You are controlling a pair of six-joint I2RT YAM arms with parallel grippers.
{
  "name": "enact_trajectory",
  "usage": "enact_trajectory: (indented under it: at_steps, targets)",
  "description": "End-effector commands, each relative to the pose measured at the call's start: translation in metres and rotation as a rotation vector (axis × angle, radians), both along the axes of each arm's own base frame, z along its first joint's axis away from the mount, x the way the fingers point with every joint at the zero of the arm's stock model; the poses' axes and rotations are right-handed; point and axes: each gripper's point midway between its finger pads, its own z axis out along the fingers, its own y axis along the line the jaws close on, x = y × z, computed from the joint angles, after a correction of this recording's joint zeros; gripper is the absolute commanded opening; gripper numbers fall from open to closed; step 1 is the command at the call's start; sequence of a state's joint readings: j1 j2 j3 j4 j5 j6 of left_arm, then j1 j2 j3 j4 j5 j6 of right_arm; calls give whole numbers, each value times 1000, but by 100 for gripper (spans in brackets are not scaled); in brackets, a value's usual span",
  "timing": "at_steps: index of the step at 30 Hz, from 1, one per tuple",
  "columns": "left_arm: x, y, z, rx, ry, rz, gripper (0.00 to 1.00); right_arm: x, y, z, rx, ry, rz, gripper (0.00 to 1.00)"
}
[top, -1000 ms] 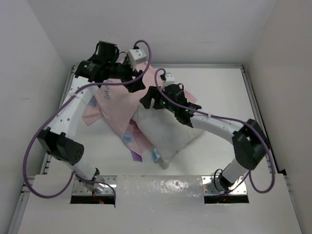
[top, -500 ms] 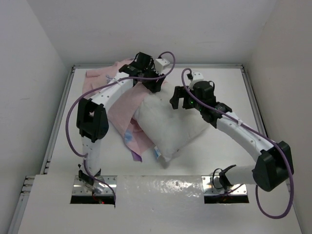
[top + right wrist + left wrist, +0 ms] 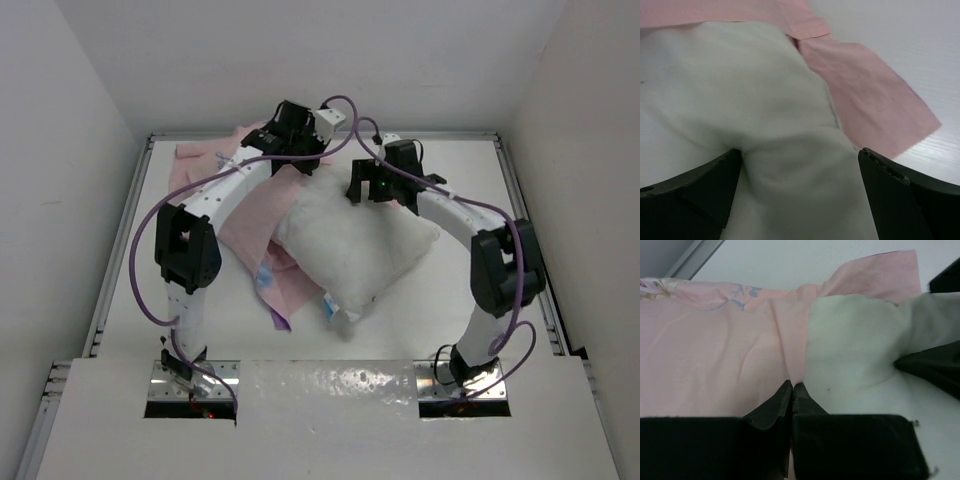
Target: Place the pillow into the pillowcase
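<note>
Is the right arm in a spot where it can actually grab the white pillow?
Probably yes. The right gripper is open with a finger on each side of a bunched-up part of the pillow, and nothing else lies between them. The pillowcase lies beyond it, not in the way.

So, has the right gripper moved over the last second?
Yes. The right gripper has shifted right and toward the table's far edge, its open jaws straddling the pillow.

pillowcase (image 3: 258,212) partly under pillow (image 3: 350,245), its print mostly hidden
</note>
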State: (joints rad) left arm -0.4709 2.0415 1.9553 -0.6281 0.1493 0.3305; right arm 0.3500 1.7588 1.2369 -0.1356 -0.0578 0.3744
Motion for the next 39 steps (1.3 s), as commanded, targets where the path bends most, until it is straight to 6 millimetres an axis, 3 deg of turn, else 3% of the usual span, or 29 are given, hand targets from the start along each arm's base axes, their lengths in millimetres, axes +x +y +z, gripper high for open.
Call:
enact_trajectory:
  at_steps: [1,3,4,5,6,7,10,13,14,15,17,21,23,28,30,32,33,36,37,38,39]
  targets:
    - [-1,-7,57,-77,-102,-22,0,9,34,-2,86,38,135,94]
    - [-5,-15,77,-120,-117,-66,0,-2,57,-6,162,61,224,73]
    - [-12,-23,84,-154,-113,-124,0,-14,74,0,215,65,293,47]
    - [-15,-29,97,-181,-128,-159,0,-26,80,-6,231,79,320,33]
    - [-22,-38,103,-217,-123,-215,0,-30,89,2,264,53,356,20]
    - [-25,-42,111,-238,-130,-243,0,-37,97,13,278,30,378,0]
    - [-44,-57,124,-291,-119,-374,0,-51,115,32,300,-35,405,0]
    - [-73,-66,126,-310,-80,-519,0,-54,120,87,372,-234,345,0]
    - [-83,-69,125,-316,-62,-571,0,-62,114,101,406,-290,324,0]
    - [-101,-74,127,-325,-65,-677,0,-58,115,134,498,-397,294,0]
    - [-128,-69,122,-316,-7,-752,0,-53,100,169,576,-530,193,0]
    - [-169,-77,118,-337,39,-874,0,-43,77,200,772,-604,-15,0]
    - [-183,-84,125,-346,31,-917,0,-31,53,199,832,-644,-188,0]
    - [-220,-100,131,-350,44,-1008,0,-17,5,154,817,-580,-567,0]
    - [-228,-101,130,-357,60,-1024,0,-18,-14,126,777,-529,-711,0]
    - [-227,-104,126,-348,57,-1012,0,-17,-27,113,773,-500,-814,0]
    - [-224,-104,125,-342,55,-1003,0,-19,-30,97,723,-456,-844,0]
    - [-207,-105,120,-299,38,-915,0,-22,-27,84,614,-431,-792,0]
    - [-199,-102,119,-276,28,-875,5,-25,-22,83,571,-427,-742,0]
    - [-191,-100,129,-262,-2,-842,20,-29,-11,81,524,-408,-648,0]
    - [-182,-94,134,-246,-24,-802,28,-36,-8,80,457,-401,-586,0]
